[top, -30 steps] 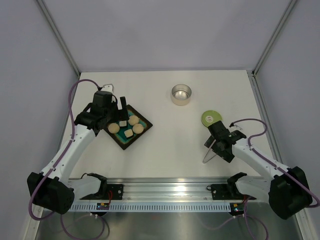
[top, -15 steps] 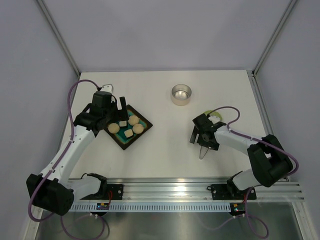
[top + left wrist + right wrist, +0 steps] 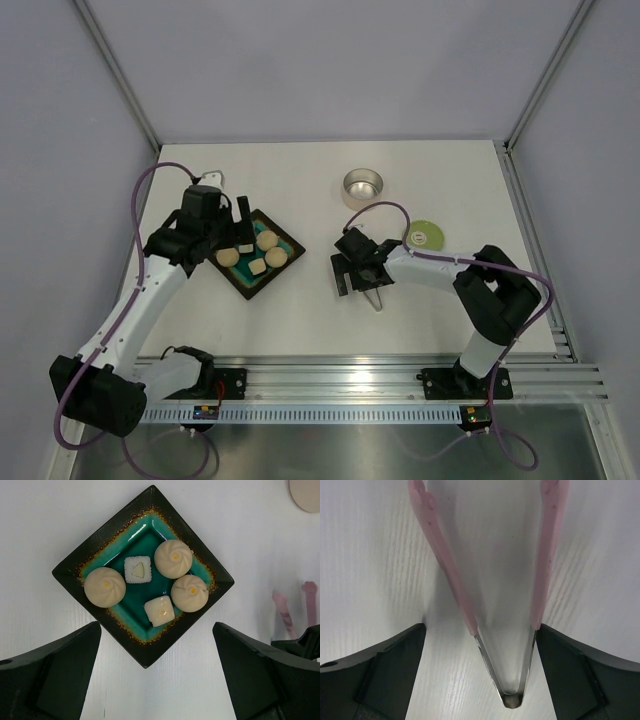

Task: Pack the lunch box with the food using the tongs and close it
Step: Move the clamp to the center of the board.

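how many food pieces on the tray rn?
5. Left wrist view, on the tray: three dough balls, at left, top and right; two cubes, one centre-left, one nearer the bottom corner. Whole tray shows; none looks hidden.

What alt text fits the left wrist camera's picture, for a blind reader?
Seen from above, a dark square tray with a teal inside holds three beige dough balls and two pale cubes on a white table. The open left end effector frames the bottom corners; pink tong tips show at right.
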Controlling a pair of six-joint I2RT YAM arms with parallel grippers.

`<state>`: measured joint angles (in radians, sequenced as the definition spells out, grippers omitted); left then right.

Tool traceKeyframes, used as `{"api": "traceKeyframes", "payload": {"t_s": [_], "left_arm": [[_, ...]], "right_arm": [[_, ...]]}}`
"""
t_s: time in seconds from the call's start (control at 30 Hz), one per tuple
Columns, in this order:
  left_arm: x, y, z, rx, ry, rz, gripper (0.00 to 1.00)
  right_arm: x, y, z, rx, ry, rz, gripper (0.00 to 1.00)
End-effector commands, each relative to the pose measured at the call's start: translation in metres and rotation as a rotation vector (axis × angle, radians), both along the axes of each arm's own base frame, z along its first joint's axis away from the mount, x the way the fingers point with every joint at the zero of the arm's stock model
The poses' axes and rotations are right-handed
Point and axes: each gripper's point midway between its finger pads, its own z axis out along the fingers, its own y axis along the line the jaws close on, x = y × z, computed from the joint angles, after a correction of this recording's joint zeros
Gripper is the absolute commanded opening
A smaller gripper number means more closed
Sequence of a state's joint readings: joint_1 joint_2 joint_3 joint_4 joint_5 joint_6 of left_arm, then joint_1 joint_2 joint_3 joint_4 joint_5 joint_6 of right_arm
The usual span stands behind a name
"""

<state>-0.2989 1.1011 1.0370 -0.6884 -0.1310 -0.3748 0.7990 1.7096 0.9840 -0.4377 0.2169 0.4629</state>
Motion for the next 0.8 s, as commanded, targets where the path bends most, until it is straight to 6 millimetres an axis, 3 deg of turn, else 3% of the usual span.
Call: {"api": "traceKeyframes", "payload": {"t_s": [0.0, 0.4, 0.63, 0.77], "left_arm": [[-0.001, 0.004, 0.008, -0.003, -0.033, 0.016, 0.99], [0.0, 0.002, 0.007, -0.009, -0.032, 0.018, 0.99], [0.002, 0.003, 0.007, -0.009, -0.034, 0.028, 0.99], [0.004, 0.007, 0.005, -0.001, -0.022, 0.059, 0.99]], "right_arm": [[0.008, 0.02, 0.014, 0.046, -0.045, 0.126, 0.99], [0.003, 0.018, 0.041, 0.152, -0.179, 0.196, 0.99], [0.002, -0.001, 0.037, 0.112, -0.189, 0.086, 0.99], [-0.006, -0.01, 0.02, 0.061, -0.129, 0.062, 1.0]]}}
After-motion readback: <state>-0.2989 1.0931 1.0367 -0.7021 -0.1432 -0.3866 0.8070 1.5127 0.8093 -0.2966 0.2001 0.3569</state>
